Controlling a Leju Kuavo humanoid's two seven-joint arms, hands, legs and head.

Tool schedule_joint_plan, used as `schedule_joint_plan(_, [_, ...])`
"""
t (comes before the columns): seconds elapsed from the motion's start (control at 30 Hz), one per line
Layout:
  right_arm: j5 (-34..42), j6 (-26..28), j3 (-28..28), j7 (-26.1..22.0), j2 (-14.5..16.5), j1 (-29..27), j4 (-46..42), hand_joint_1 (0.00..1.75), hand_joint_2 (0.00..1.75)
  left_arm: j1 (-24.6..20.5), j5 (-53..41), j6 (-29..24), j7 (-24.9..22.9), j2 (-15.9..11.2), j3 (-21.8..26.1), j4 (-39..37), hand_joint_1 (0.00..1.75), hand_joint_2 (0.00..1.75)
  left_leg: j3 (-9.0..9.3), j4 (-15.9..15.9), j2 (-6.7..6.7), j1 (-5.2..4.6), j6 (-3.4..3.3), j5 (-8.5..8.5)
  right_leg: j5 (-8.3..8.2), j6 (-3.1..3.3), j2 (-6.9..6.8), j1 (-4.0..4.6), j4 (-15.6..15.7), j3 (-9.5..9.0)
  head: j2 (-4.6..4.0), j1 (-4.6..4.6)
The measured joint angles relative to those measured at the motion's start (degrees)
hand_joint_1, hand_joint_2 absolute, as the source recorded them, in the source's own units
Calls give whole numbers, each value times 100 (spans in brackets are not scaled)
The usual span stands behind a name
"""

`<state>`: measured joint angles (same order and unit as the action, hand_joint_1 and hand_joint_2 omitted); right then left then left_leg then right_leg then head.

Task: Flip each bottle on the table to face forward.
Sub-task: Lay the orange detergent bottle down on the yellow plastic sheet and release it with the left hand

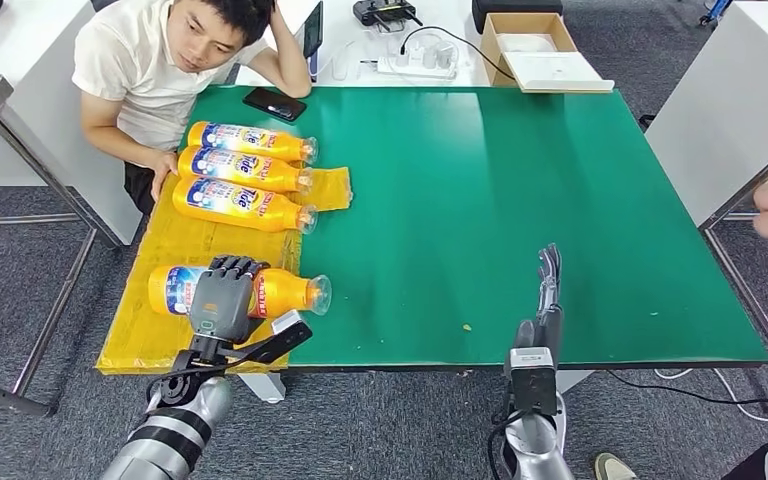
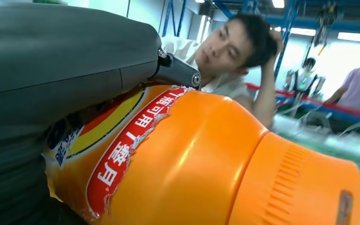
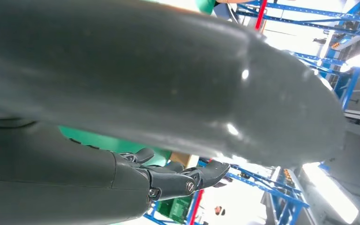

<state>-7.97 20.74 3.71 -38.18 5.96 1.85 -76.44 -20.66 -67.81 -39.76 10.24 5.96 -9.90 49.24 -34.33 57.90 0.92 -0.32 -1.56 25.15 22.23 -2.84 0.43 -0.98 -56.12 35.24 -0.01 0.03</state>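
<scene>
The left hand [image 1: 222, 298] lies palm down over the near orange bottle [image 1: 282, 292], fingers curled around its body and gripping it. This bottle is held on its side above the yellow mat [image 1: 135, 335], at 8 o'clock of the green table [image 1: 520, 200], cap toward 3 o'clock. Three other bottles [image 1: 245, 175] lie at 10 o'clock. The right hand [image 1: 545, 300] stands edge-up at 5 o'clock, fingers straight, holding nothing

Person in white shirt [image 1: 150, 60] sits at green table's [image 1: 520, 200] far corner. Black phone [image 1: 274, 103] beside them. Cardboard box [image 1: 526, 45] beyond.
</scene>
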Motion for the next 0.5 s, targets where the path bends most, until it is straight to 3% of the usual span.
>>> schedule_joint_plan(0.2, [65, -26, -2, 0, 22, 9, 38, 0, 0, -154, -199, 39, -257, -39, -58, -289, 175, 175, -1, 0, 1, 0, 0, 1, 0, 0, 0, 0, 1, 1, 0, -1])
schedule_joint_plan(0.37, [89, -114, -17, 0, 65, 20, 264, 0, 0, -696, -18, 849, -541, -98, -114, -1224, 174, 175, 1, 0, 8, 0, 0, 1, 0, 0, -4, 0, 1, -4, 0, 0])
schedule_joint_plan(0.5, [84, -117, -19, 0, 68, 21, 327, 0, 0, -800, 35, 913, -518, -98, -114, -1378, 161, 175, 4, 0, 8, 0, 0, 0, 0, 0, -4, 0, 1, -6, 1, 1])
